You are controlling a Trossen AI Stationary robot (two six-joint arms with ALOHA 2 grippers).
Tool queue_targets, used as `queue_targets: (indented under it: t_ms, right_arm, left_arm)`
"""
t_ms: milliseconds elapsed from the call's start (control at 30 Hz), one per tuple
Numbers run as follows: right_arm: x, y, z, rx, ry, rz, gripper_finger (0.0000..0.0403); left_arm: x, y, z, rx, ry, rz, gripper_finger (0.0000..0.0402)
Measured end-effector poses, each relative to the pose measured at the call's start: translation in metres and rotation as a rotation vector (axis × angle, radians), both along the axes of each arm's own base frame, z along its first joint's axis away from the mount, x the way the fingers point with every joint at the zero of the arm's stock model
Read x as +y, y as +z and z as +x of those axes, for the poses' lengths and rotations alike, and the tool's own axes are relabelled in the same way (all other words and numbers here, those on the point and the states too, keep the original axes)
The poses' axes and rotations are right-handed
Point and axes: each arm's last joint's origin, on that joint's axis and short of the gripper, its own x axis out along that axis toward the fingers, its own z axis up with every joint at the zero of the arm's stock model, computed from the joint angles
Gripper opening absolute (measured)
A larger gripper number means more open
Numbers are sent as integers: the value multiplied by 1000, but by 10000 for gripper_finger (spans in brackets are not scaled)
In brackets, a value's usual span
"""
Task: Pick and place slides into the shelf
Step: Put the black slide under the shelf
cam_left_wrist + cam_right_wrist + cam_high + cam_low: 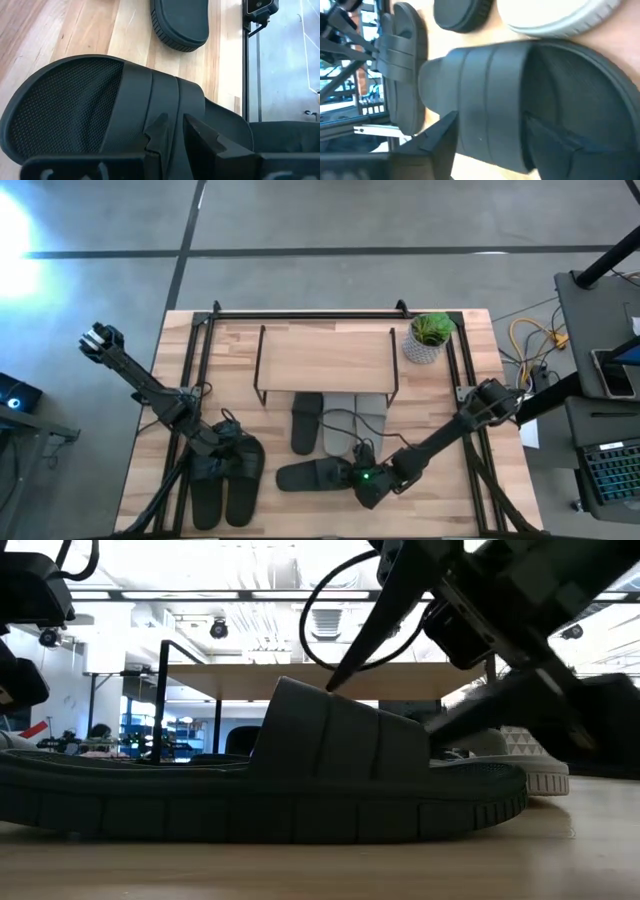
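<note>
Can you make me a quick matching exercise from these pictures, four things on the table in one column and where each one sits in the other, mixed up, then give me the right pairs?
Things:
1. potted plant
2. shelf
3. pair of black slides
4. pale grey slides

Places:
A. at the left gripper, on the table's near left part
B. toes tucked under the shelf's front edge
C. back middle of the table
D. back right, beside the shelf

Pairs: 1-D, 2-C, 3-A, 4-B
</note>
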Motion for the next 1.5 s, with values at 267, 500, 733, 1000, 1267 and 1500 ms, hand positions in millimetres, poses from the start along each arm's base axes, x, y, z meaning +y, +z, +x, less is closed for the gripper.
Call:
queue_targets:
  t_ms: [267, 500, 733, 1000, 1267, 1500]
  right_arm:
    - [-5, 1, 5, -8, 11, -22, 71]
    - [3, 21, 17, -69, 118, -78, 14]
    - [16, 64, 33, -49, 290, -142, 12]
    - [11, 134, 51, 3, 506, -316, 12]
    - [-19, 138, 81, 15, 705, -250, 12]
    - [-22, 120, 121, 37, 904, -208, 12]
  left_arm:
    - [0, 0, 0, -1, -3, 3, 42]
    - [0, 0, 0, -2, -3, 4, 42]
    - [0, 0, 0, -4, -5, 6, 42]
    - [0, 0, 0, -14, -9, 10, 42]
    - [-4, 8, 5, -102, -14, -35, 42]
    - [-3, 8, 6, -122, 29, -13, 42]
